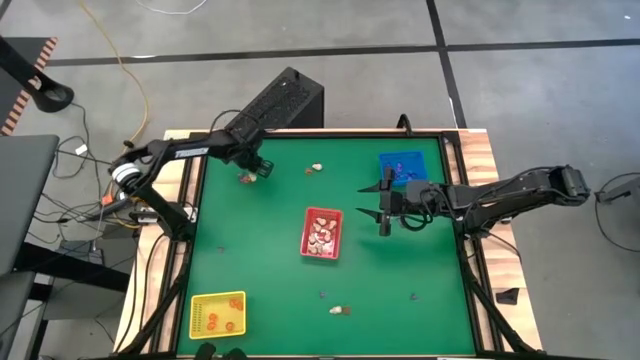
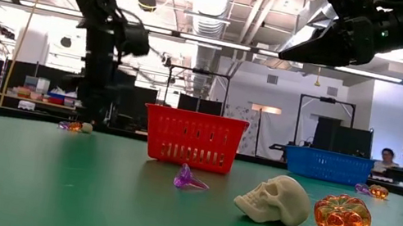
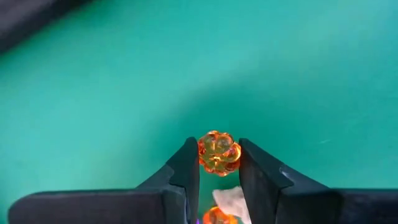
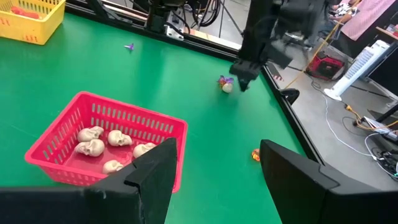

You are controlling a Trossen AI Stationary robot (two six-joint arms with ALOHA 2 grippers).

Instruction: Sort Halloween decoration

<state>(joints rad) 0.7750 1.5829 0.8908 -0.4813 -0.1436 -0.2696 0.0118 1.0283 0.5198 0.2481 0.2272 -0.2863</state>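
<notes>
My left gripper is at the far left of the green table, shut on a small orange pumpkin trinket. Right under it lie a white trinket and another orange one; a purple one lies beside them. My right gripper hangs open right of the red tray, which holds several cream skulls. A skull, an orange pumpkin and a purple piece lie near the front edge. My left gripper pinches the orange pumpkin's two sides between its two fingers, at their free ends. The fingers come steeply from above, slanting down. The pumpkin seems just off the table, above the white and orange trinkets.
A blue tray stands at the far right and a yellow tray with orange pieces at the near left. Loose trinkets lie at the far middle and by the right edge. Bare green surface lies between the trays.
</notes>
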